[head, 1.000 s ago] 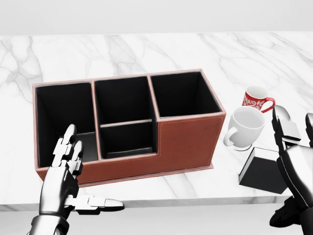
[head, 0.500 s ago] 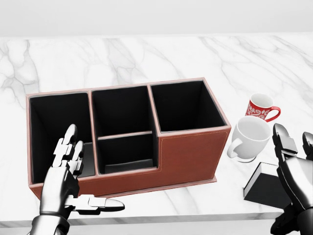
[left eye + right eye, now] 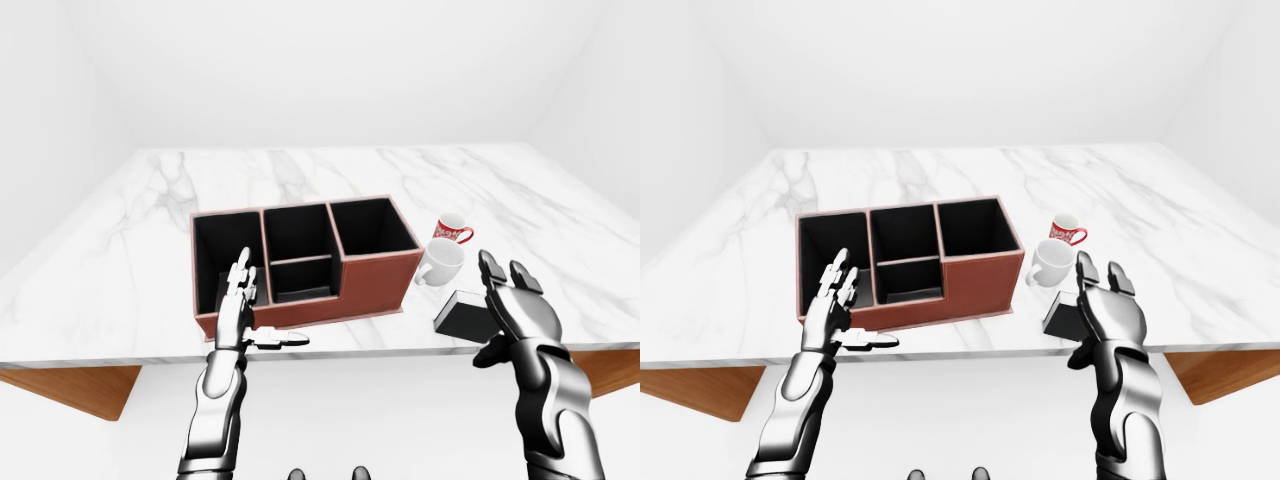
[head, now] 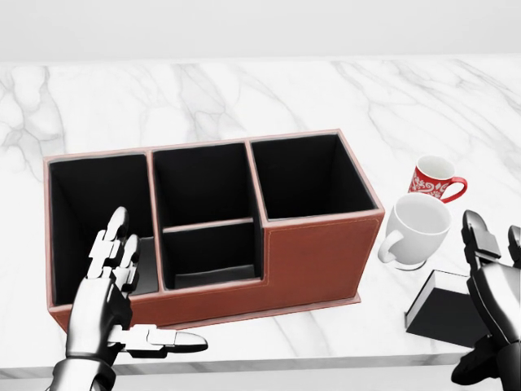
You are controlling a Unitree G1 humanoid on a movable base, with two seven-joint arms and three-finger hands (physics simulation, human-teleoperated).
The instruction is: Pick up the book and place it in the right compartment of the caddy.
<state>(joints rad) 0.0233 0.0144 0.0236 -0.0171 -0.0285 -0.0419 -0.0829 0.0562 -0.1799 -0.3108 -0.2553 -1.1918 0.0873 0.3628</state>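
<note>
Shifted slightly rightward since half a second ago: right hand [image 4: 492, 281], fingers spread, grasping nothing, poised over book [image 4: 444, 309] at countertop's [image 4: 244, 81] near right edge; caddy [image 4: 313, 257] unmoved, right compartment vacant; left hand [image 4: 114, 293] splayed idle, likely kept clear; mugs beside book.

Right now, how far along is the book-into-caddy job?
Nothing is placed yet. The book lies on the table beside the white mug. The open right hand hovers at it. Grasping, lifting and dropping it into the caddy's empty right compartment remain.
</note>
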